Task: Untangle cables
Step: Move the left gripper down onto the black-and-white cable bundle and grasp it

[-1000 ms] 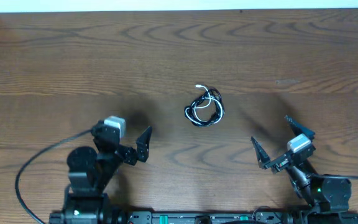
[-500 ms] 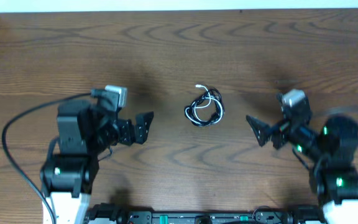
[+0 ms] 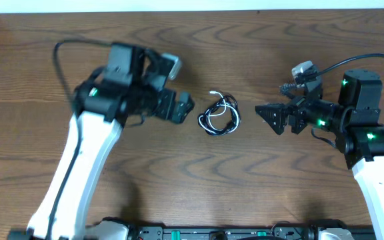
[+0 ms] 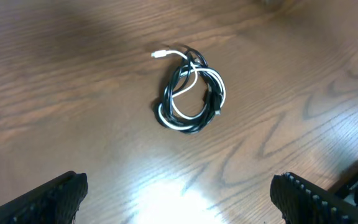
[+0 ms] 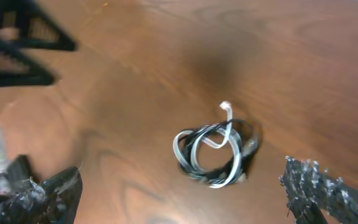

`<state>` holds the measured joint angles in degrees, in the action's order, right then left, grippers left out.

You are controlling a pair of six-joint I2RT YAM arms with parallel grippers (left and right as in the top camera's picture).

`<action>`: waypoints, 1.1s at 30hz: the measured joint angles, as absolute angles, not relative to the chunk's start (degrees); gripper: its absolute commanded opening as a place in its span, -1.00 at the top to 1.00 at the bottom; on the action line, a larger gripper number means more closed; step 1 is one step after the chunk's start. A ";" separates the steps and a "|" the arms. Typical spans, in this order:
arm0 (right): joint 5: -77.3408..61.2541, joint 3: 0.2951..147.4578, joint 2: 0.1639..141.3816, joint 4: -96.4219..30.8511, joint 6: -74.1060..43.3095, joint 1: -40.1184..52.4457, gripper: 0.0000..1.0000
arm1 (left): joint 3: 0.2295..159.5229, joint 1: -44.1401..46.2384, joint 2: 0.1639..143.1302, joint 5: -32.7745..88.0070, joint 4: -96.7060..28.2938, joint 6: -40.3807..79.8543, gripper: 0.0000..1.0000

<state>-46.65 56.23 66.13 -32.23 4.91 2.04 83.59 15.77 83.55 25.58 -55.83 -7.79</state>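
Two cables (image 3: 219, 115), one black and one white, lie wound together in a small coil on the counter (image 3: 325, 47), roughly midway between your arms. The left claw (image 3: 181, 108) is still well above the counter on one side of the coil and the right claw (image 3: 267, 119) is also high up on the other. Both are spread wide and hold nothing. In each wrist view the fingers stand at the far edges of the frame, with the coil between and ahead of them.

The main risk, as I judge it, is that you pinch the whole coil. The cables are far thinner than your fingers and overlap closely, so closing on the middle would likely trap both colours. Pulling would then tighten the knot rather than open it.

A second risk is a miss. A thin cable flat on wood gives little to bite, so if you come down too shallow the fingers may shut on air or just nudge the coil sideways. If you come down too hard, the tips scrape the counter.

The white plug end (image 4: 158, 54) sticks out clear of the loops at the far side and looks like the safest place to grip. If both claws reach in together, watch that they don't collide, as there is little room around the coil. If only one claw holds, expect the whole bundle to drag along.
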 measured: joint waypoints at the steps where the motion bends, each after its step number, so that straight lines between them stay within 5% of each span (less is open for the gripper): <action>1: -47.00 56.23 66.13 -32.97 4.60 2.04 -0.98 | 84.53 16.19 85.60 25.63 -54.78 -7.84 -0.99; 12: -44.84 56.23 66.24 -36.88 2.48 2.04 -0.78 | 85.25 18.68 93.67 25.80 -47.92 -5.82 -0.98; 18: -41.91 56.23 66.28 -37.04 2.07 2.04 -0.68 | 85.76 19.79 97.43 25.76 -46.02 -7.81 -0.36; 25: -41.06 56.23 66.28 -37.95 2.07 2.04 -0.68 | 85.78 19.77 109.58 25.15 -45.74 -11.44 -0.15; 33: -41.04 56.23 66.28 -38.00 2.07 2.04 -0.67 | 85.78 19.77 117.19 26.39 -41.10 -12.34 -0.13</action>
<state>-41.04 56.23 66.28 -38.00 2.07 2.04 85.78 19.77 117.19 26.39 -41.10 -12.34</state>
